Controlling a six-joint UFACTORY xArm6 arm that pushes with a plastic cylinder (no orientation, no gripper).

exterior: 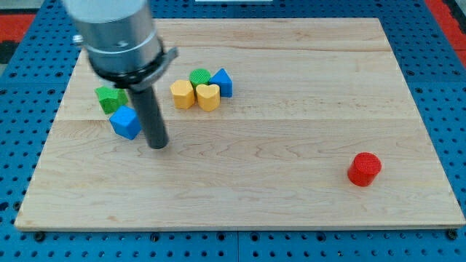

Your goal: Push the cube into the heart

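Note:
A blue cube [126, 122] lies on the wooden board at the view's left. A yellow heart [208, 97] sits to its upper right, touching a yellow hexagonal block [183, 94] on its left. My tip [157, 145] rests on the board just right of and slightly below the blue cube, very close to it. The heart is up and to the right of the tip.
A green star-like block [110, 98] sits just above the blue cube. A green round block [199, 76] and a blue triangular block [221, 82] sit behind the heart. A red cylinder [364, 169] stands alone at the lower right. The wooden board [291, 109] lies on a blue pegboard.

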